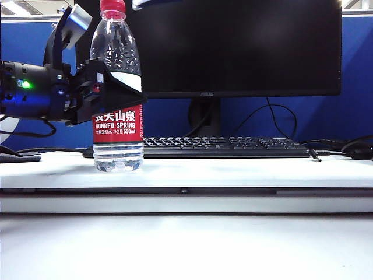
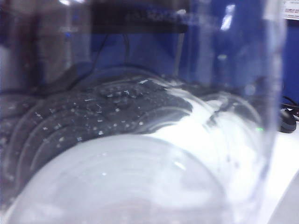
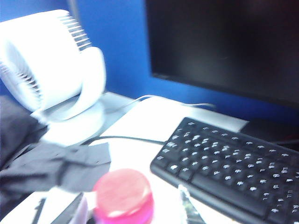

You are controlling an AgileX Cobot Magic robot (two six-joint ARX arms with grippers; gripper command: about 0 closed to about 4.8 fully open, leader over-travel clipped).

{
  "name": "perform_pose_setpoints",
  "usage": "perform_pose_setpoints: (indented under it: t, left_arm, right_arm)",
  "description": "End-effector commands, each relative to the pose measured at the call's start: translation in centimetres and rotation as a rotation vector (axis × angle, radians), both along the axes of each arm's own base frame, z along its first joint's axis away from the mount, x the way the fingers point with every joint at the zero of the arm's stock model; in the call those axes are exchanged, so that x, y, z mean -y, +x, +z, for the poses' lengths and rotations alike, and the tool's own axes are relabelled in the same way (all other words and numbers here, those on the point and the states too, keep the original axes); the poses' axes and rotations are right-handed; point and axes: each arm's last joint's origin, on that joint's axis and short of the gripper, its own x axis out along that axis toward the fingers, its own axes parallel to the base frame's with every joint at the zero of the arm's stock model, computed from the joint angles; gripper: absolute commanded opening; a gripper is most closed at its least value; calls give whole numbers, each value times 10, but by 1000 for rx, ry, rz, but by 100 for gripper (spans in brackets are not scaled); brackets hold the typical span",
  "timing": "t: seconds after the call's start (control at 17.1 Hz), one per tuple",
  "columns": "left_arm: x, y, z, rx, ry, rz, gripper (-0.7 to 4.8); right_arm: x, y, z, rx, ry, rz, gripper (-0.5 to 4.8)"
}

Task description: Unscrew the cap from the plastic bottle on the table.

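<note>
Left gripper (image 1: 113,93) is clamping the plastic bottle (image 1: 118,140) at mid-body. Right gripper (image 1: 152,3), at the cap's (image 1: 112,6) two o'clock: jaw state undeterminable. Risk: misaligned closure tilting the bottle.

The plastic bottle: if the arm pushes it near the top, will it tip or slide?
The plastic bottle looks nearly empty, with water only near its base, so it is probably light. Tall and narrow, it would likely tip if pushed high. The left gripper is closed around its middle, which should steady it; thin clear walls may dent.

Red cap (image 1: 112,6) (red-and-white label (image 1: 118,127))
</note>
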Motion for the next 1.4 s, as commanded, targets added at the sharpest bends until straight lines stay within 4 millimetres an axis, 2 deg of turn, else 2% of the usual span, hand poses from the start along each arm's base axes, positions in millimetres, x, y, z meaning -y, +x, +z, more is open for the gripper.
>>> perform_pose_setpoints:
  t: [0.06,0.41,0.53,0.7,0.76,0.82,1.23,1.4]
  left_arm:
    - [0,-1,-8,-63,24,-1,326]
    - [0,-1,-8,-63,24,-3,326]
    - [0,-1,-8,-63,24,-5,326]
    - [0,-1,-8,-68,26,-5,326]
    - [0,-1,-8,-69,27,-5,326]
    - [0,-1,-8,-69,27,-5,326]
    - [0,-1,-8,-68,27,-11,326]
    - [1,-2,-8,-48,41,-51,326]
  right_arm:
    - [-2,0,5,22,47,2,251]
    - [-7,3,-1,17,51,2,251]
    - [-9,4,-3,17,52,5,198]
    - [-10,5,-4,18,55,5,191]
    - [-10,5,-4,19,55,5,146]
    - [-10,5,-4,18,55,10,135]
    - [-2,22,-7,-24,50,266,134]
    - [1,26,-12,-55,-8,374,135]
